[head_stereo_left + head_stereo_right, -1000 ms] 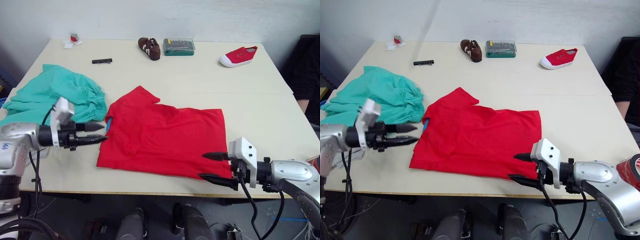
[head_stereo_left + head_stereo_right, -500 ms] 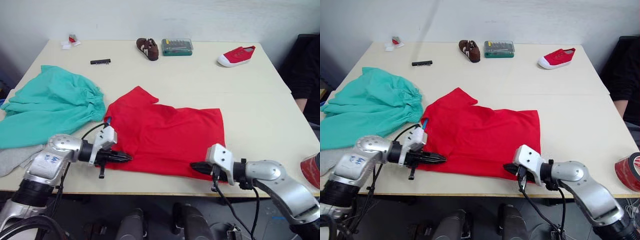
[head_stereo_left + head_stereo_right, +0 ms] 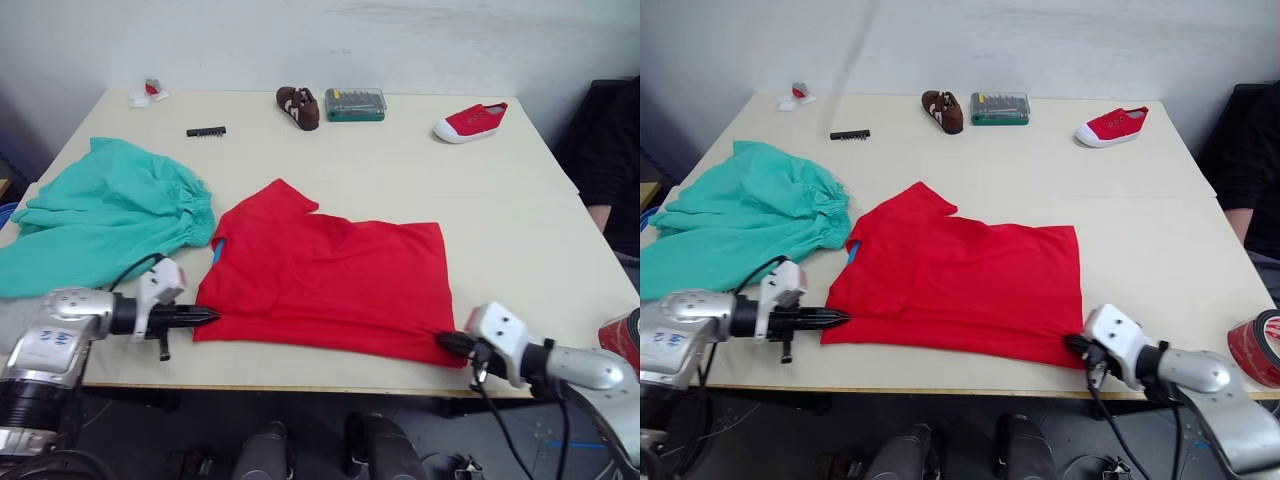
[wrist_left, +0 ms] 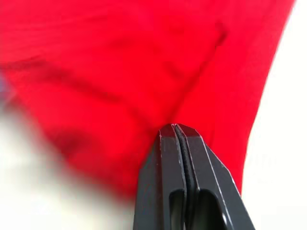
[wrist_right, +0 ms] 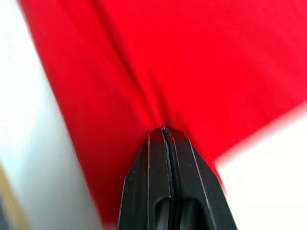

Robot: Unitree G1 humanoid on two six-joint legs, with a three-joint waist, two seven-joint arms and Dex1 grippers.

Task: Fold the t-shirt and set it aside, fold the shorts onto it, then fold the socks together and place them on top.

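Two claws, left claw [image 3: 205, 316] and right claw [image 3: 447, 343], each press on the cloth by one near corner of the single t-shirt [image 3: 330, 275].

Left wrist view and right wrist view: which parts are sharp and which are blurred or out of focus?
Left wrist view: the left end effector, shut on the t-shirt, is sharp, while the red cloth and pale table smear softly. Right wrist view: the right end effector, also shut on the t-shirt, is crisp, and the cloth's edges blur against the table.
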